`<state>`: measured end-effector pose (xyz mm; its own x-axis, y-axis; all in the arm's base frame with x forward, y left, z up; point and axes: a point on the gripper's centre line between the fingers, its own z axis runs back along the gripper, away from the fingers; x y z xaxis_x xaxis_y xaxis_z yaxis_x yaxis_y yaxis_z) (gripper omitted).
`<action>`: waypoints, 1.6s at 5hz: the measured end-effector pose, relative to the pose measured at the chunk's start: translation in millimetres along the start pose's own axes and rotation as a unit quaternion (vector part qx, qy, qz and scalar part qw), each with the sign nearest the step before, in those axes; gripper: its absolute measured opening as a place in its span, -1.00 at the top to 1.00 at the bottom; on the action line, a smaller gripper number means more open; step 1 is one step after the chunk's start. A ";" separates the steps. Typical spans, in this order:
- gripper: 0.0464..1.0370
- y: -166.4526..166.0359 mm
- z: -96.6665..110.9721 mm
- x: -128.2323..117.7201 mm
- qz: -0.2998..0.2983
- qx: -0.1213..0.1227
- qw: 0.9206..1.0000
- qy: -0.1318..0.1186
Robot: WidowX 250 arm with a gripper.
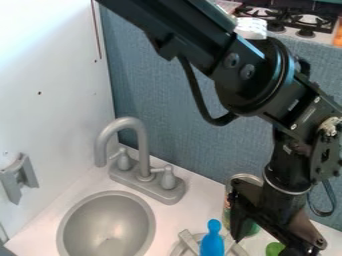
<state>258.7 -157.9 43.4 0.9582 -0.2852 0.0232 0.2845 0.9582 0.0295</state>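
Note:
The black gripper [270, 234] hangs at the lower right with its fingers apart, one to the left and one to the right. Behind its left finger stands a can [251, 178], partly covered by the gripper. A blue object with a rounded knob on top [213, 242] is just left of the gripper, at the bottom edge. Below the gripper a green object [274, 248] shows, cut off by the bottom edge. I cannot tell whether the gripper touches any of these.
A grey sink basin [107, 225] lies at the lower left, with a tall faucet [140, 135] behind it. Grey parts [188, 242] lie beside the blue object. A white wall rises at the left, a blue-grey panel [194, 145] behind. A stove [294, 17] is beyond it.

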 end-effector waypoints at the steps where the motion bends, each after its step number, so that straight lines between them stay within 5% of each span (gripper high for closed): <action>1: -0.93 0.0 -8.3 -3.4 -0.001 0.003 1.000 0.014; 3: -0.93 -2.0 -25.0 28.1 -0.014 0.024 1.000 0.007; 5: -0.93 3.7 -59.9 62.0 -0.028 0.028 0.999 0.035; 8: -0.93 6.5 -83.0 83.9 -0.023 0.013 0.999 0.043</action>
<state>343.6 -173.8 -37.4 0.9434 -0.3253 -0.0639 0.3288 0.9429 0.0540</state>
